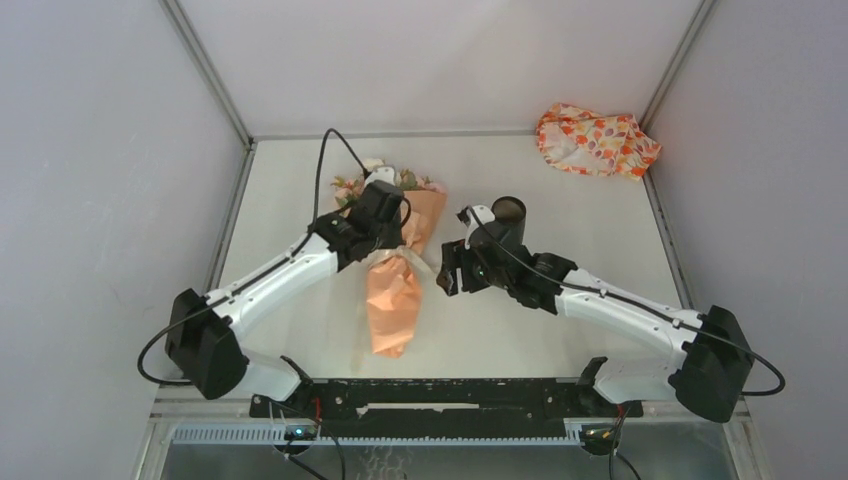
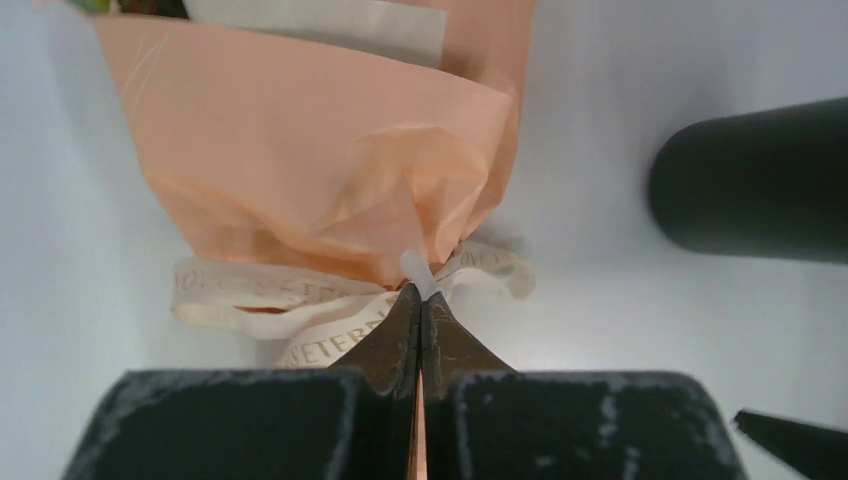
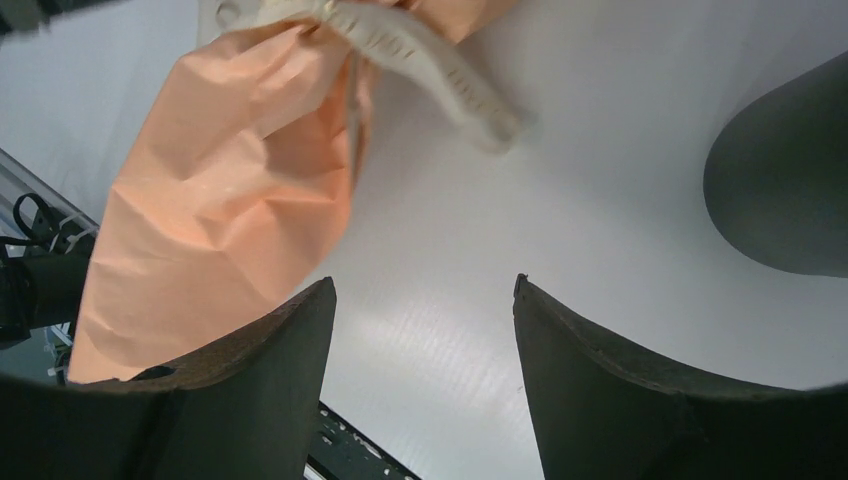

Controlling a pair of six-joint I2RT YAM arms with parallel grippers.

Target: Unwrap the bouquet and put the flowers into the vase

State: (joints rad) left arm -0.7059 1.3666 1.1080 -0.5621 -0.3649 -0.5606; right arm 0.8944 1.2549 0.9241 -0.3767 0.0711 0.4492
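The bouquet lies on the table with its peach paper cone pointing toward me and the flowers at the far end. My left gripper sits over the cone's tied waist. In the left wrist view my left gripper is shut, pinching a whitish strip at the knot of the tan ribbon. The dark vase stands upright to the right of the bouquet. My right gripper hovers between them, open and holding nothing; the paper is on its left and the vase on its right.
An orange-and-white floral cloth lies crumpled in the far right corner. Grey walls close in the white table on three sides. A black rail runs along the near edge between the arm bases.
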